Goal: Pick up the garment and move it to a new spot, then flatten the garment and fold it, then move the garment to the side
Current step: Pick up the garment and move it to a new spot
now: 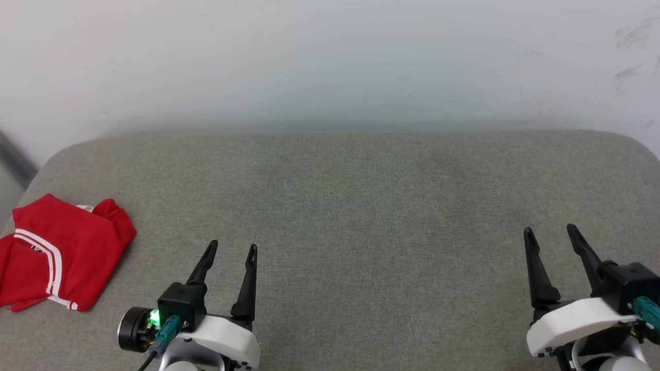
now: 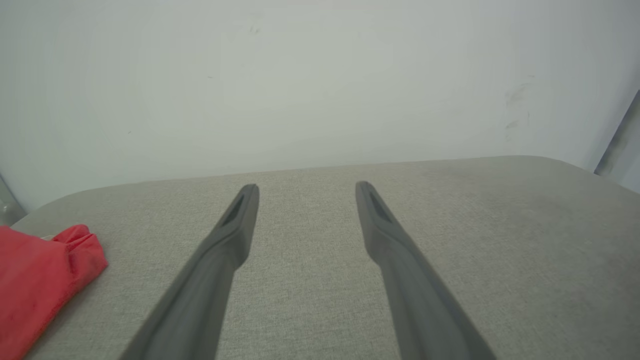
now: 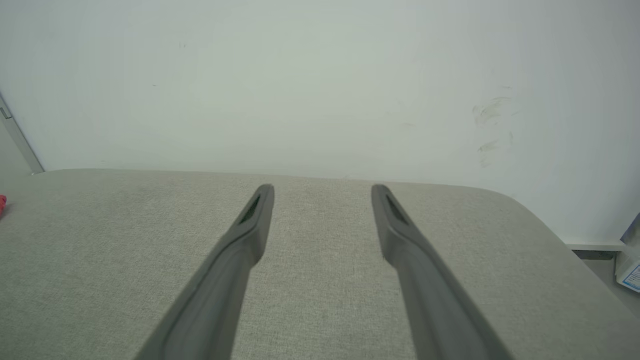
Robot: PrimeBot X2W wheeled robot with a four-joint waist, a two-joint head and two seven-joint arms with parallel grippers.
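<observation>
Garment (image 1: 62, 252): red, bunched and loosely folded over, lying on the bench (image 1: 361, 206) at its left end, toward the near edge. Nothing is touching it.

Head view: white-and-red striped trim runs across the red cloth, with a bit of white at the top fold. Lettering can't be made out. The left wrist view gets plain red folds (image 2: 35, 285) on the left end of the bench (image 2: 500, 225), no trim visible. The right wrist view catches a tiny red sliver (image 3: 2, 204) at the far left of the bench (image 3: 100, 225).

Left end effector (image 1: 233, 245): over the bench's near edge, left of centre, fingers spread and holding nothing, apart from the garment. The spread reads clearly in its own wrist view (image 2: 307, 186), grey fabric between the fingers. The head view adds a green light (image 1: 153, 318) lit on the wrist.

Right end effector (image 1: 549, 229): over the bench's near edge at the right end, fingers spread, nothing between them. Same in its wrist view (image 3: 324, 187).

Bench: grey woven fabric top, rounded corners, back edge against a pale wall (image 1: 330, 62). Scuff marks (image 1: 631, 36) sit on the wall above the bench's right end, and also show in the right wrist view (image 3: 490, 110). That view also has a white item with a blue label (image 3: 631, 272) past the bench's right end, too cropped to identify.
</observation>
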